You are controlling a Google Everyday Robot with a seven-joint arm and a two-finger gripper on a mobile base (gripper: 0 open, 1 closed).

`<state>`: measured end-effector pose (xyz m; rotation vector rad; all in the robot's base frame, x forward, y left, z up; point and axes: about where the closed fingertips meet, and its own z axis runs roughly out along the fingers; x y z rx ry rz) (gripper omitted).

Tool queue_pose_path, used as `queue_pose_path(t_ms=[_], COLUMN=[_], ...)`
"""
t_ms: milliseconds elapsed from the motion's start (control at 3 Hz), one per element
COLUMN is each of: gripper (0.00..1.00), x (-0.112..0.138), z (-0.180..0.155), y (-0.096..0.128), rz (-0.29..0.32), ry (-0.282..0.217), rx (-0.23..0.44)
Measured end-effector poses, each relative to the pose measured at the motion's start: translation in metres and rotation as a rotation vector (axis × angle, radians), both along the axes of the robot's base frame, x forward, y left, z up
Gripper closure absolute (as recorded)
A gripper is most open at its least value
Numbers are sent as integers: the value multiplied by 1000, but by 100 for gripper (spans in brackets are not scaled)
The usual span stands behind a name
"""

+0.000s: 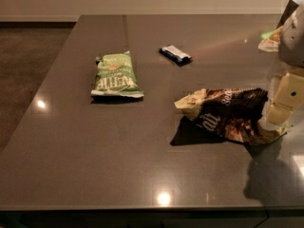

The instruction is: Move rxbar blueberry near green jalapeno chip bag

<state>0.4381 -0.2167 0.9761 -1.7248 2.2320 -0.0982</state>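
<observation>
The rxbar blueberry [175, 54] is a small dark bar with a white label patch, lying flat on the grey table [118, 146] toward the back centre. The green jalapeno chip bag [115, 75] lies flat to its left and a little nearer, about a hand's width away. My gripper [280, 113], cream-coloured, hangs at the right edge of the view, above the right end of a brown-and-cream bag, far to the right of and nearer than the rxbar.
A large crumpled dark brown-and-cream chip bag [228, 114] lies right of centre, between the gripper and the other items. The gripper's other finger shows at the far right back. The table's left edge borders a dark floor [23, 65].
</observation>
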Motion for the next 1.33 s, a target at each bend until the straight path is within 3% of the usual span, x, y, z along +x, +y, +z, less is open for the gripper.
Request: queue_pose_path(t_ms=[667, 1333], gripper=[0, 0], x=[10, 87], z=[-2, -19], y=[12, 60], rz=[-36, -128], ry=[21, 53], rx=[-12, 25])
